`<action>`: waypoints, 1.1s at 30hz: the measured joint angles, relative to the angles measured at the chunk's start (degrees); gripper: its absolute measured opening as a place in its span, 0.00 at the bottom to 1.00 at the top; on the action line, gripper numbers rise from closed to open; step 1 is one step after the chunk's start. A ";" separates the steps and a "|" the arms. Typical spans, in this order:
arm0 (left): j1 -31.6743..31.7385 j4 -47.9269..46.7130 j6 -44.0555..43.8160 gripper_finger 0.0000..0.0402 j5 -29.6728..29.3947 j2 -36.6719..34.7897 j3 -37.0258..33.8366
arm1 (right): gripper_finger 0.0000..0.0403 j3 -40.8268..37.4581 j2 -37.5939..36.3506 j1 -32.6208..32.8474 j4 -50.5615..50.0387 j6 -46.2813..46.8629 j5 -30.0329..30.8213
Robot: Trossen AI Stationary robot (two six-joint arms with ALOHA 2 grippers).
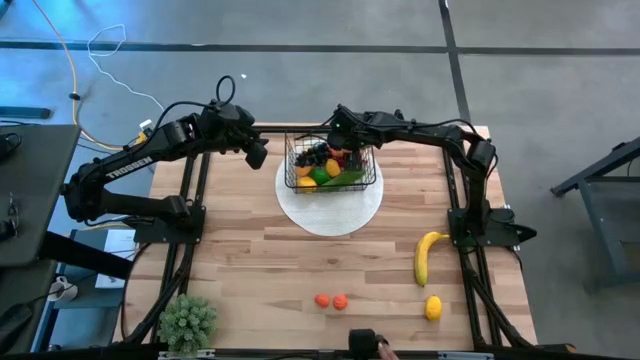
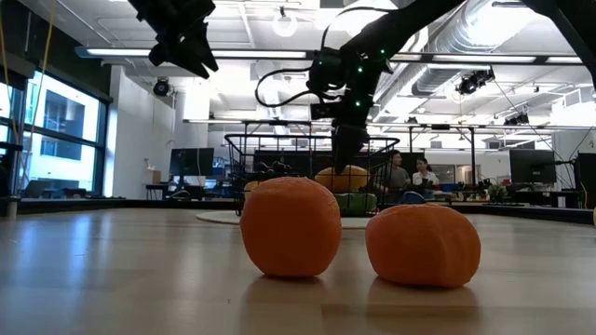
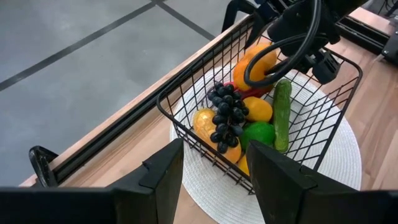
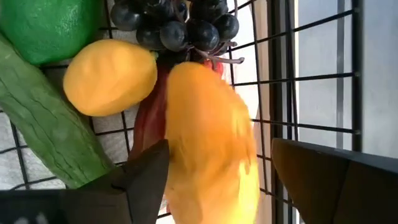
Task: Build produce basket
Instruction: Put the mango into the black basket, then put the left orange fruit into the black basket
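Observation:
The black wire basket [image 1: 291,165] stands on a round white plate [image 1: 330,215] at the table's far middle. It holds dark grapes [image 3: 225,115], a lemon [image 3: 257,109], a lime [image 3: 259,133], a cucumber [image 3: 282,115] and a red piece. My right gripper [image 1: 345,135] is open above the basket's far side, pointing down into it. A large orange-yellow fruit [image 4: 211,143] lies between and below its fingers, and no touch shows. My left gripper [image 1: 258,152] hovers open in the air to the left of the basket [image 3: 168,109], touching nothing.
On the table's right near part lie a banana [image 1: 428,255] and a lemon [image 1: 433,307]. Two orange pieces [image 1: 331,300] sit near the middle of the near edge, large in the low view [image 2: 291,226]. A spiky potted plant [image 1: 188,322] stands at the near left corner.

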 joint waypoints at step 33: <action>-0.04 -0.81 4.12 0.57 6.56 -0.02 0.02 | 0.66 0.07 -16.09 17.16 -11.03 59.98 2.97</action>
